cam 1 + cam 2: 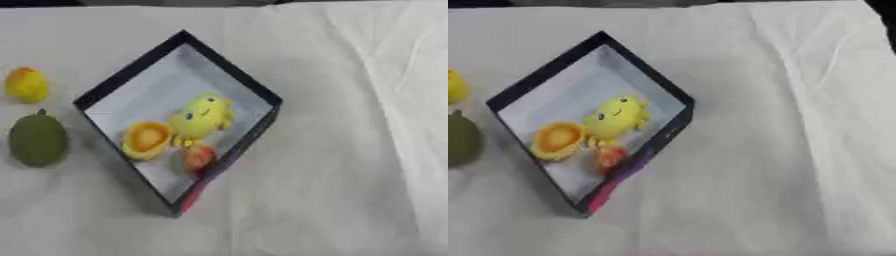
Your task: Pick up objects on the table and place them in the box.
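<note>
Neither hand is in view, so you cannot tell their state. Reaching for the green fruit [37, 140], you may knock the yellow-orange fruit [26, 84] or box [131, 67].

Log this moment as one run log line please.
box: yellow toy, orange piece, red piece | outside, left: green fruit, yellow fruit | hands: unseen

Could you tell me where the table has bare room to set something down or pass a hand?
Right of the box, the cloth is bare; the near strip too. Left is crowded: yellow fruit, green fruit.
</note>
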`<state>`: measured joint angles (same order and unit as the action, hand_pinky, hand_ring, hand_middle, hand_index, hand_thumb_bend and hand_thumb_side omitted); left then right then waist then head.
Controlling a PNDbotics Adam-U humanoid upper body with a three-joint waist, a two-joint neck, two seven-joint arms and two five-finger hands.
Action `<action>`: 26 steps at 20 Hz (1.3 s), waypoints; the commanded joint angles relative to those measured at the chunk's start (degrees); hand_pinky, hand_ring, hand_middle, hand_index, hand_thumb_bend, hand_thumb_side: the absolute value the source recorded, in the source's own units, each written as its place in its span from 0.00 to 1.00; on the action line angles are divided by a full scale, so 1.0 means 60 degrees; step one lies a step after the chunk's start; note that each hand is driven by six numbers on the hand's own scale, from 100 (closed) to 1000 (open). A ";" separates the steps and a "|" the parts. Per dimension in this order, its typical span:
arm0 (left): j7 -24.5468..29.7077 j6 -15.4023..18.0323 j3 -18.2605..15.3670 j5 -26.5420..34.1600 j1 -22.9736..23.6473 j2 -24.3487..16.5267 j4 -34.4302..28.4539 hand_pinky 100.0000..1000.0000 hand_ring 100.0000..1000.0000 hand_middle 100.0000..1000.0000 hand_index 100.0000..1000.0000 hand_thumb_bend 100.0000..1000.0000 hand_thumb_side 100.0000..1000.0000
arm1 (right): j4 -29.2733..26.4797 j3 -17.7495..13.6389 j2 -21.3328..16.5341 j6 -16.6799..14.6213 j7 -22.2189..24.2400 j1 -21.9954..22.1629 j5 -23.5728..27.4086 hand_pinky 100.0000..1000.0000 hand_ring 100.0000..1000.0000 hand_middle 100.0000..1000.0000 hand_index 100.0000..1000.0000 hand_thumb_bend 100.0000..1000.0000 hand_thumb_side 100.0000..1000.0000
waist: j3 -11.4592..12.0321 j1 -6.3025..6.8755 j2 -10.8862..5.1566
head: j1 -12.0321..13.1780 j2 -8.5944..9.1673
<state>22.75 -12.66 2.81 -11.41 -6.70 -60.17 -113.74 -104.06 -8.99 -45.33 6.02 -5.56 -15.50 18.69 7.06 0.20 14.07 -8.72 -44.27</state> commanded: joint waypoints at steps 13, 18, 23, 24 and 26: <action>0.1049 -0.1256 0.0844 -0.1031 -0.0781 -0.0975 0.0601 0.88 0.83 0.77 0.85 0.42 0.02 | -0.0048 -0.0135 0.0050 0.0211 -0.0350 -0.0013 0.0382 0.89 0.71 0.64 0.82 0.00 0.57 | -0.0073 0.0122 -0.0302 | 0.0493 0.0025; 0.1226 -0.1147 0.1008 -0.0841 -0.1003 -0.0890 0.0724 0.87 0.83 0.76 0.85 0.41 0.05 | -0.0032 -0.0142 0.0141 0.0240 -0.0345 0.0018 0.0420 0.89 0.71 0.64 0.82 0.00 0.58 | -0.0093 0.0122 -0.0300 | 0.0645 0.0049; 0.1436 -0.1088 0.1199 -0.0791 -0.1331 -0.0780 0.0777 0.88 0.83 0.75 0.84 0.44 0.14 | -0.0010 -0.0171 0.0219 0.0269 -0.0359 0.0051 0.0451 0.89 0.71 0.64 0.82 0.00 0.58 | -0.0126 0.0114 -0.0302 | 0.0710 0.0095; 0.1490 -0.1077 0.1271 -0.0825 -0.1438 -0.0759 0.0806 0.89 0.83 0.74 0.84 0.47 0.16 | -0.0005 -0.0173 0.0232 0.0276 -0.0362 0.0049 0.0454 0.89 0.70 0.64 0.82 0.00 0.58 | -0.0140 0.0115 -0.0301 | 0.0756 0.0101; 0.1605 -0.1049 0.1444 -0.0950 -0.1636 -0.0731 0.0899 0.88 0.82 0.73 0.84 0.51 0.16 | 0.0010 -0.0179 0.0236 0.0289 -0.0375 0.0047 0.0450 0.89 0.70 0.63 0.82 0.00 0.58 | -0.0162 0.0125 -0.0299 | 0.0904 0.0117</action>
<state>31.88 -19.04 11.57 -16.87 -15.74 -63.42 -108.41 -103.70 -9.17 -42.75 7.59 -7.66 -14.80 21.04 6.12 0.33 14.07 -3.84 -44.18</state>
